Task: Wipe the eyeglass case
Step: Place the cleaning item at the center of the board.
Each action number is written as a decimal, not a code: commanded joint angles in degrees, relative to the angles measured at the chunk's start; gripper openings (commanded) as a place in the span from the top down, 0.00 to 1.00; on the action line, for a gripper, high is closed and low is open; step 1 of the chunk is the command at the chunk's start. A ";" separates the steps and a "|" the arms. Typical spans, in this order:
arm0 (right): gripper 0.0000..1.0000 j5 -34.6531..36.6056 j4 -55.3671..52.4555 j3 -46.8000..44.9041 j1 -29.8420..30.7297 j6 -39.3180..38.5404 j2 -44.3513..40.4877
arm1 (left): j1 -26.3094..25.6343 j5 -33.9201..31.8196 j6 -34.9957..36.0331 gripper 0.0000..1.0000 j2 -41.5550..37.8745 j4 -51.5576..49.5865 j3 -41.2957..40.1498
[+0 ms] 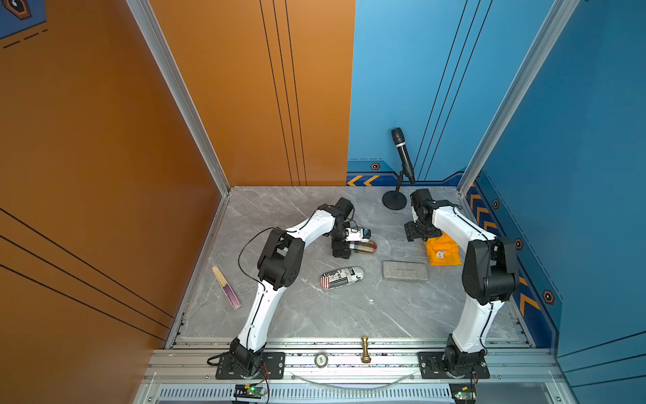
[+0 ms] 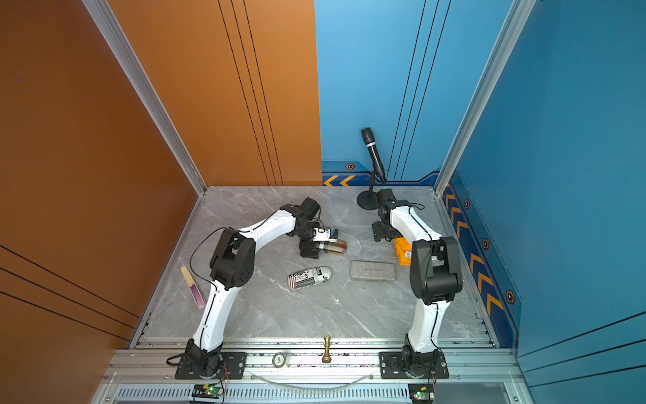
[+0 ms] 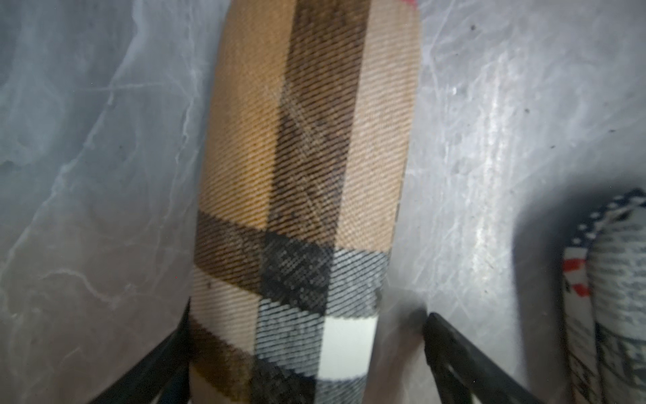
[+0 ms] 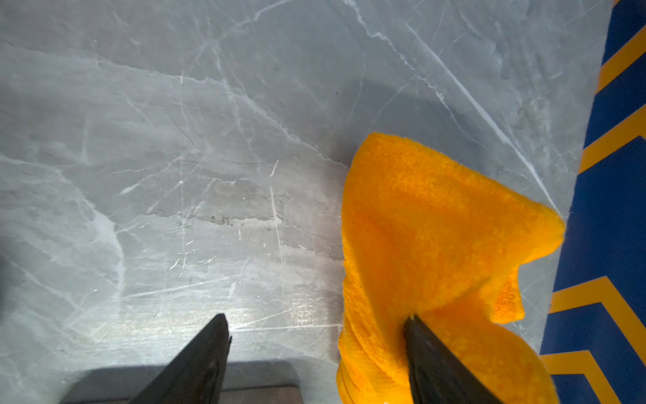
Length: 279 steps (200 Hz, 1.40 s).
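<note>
Progress check on the case wipe: honestly hard to call. The plaid eyeglass case (image 1: 365, 247) lies flat on the grey table (image 1: 297, 307), toward the back middle, and the left gripper (image 3: 307, 314) sits low over one end of it. Its fingers are spread wide, one on each side of the case, with a clear gap on at least one side, so nothing is pinched.

Over by the blue side wall (image 4: 615, 210), the yellow cloth (image 4: 430, 224) lies crumpled on the table, well apart from the plaid case. The right gripper (image 4: 316, 317) is raised above its edge with its fingers wide too. One finger is over the cloth and the other is over bare table, so there's no grip there either.

Two more cases lie nearer the front, a newsprint one (image 1: 342, 277) and a plain grey one (image 1: 404, 270).

My read: cloth and case aren't meeting, so no wiping is going on right now. Either the job's finished and everything's set down, or it hasn't begun. I can't tell from the fabric whether it's clean.
</note>
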 commanded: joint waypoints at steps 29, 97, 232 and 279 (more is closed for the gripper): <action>0.22 -5.44 0.46 -1.98 -1.99 2.42 -6.91 | 0.65 3.23 -3.95 0.02 -3.37 -1.39 2.08; 0.28 -13.38 -0.01 -2.94 -5.89 4.56 -10.41 | 2.41 7.44 -7.44 0.02 -8.15 -0.65 -0.41; 0.99 -23.12 10.12 -13.85 -14.69 11.00 -14.77 | -0.77 11.63 -31.60 0.02 -18.31 15.19 -8.59; 0.94 -30.20 15.83 -18.97 -18.61 15.04 -16.24 | -2.81 16.16 -70.53 0.02 -14.38 46.03 -10.78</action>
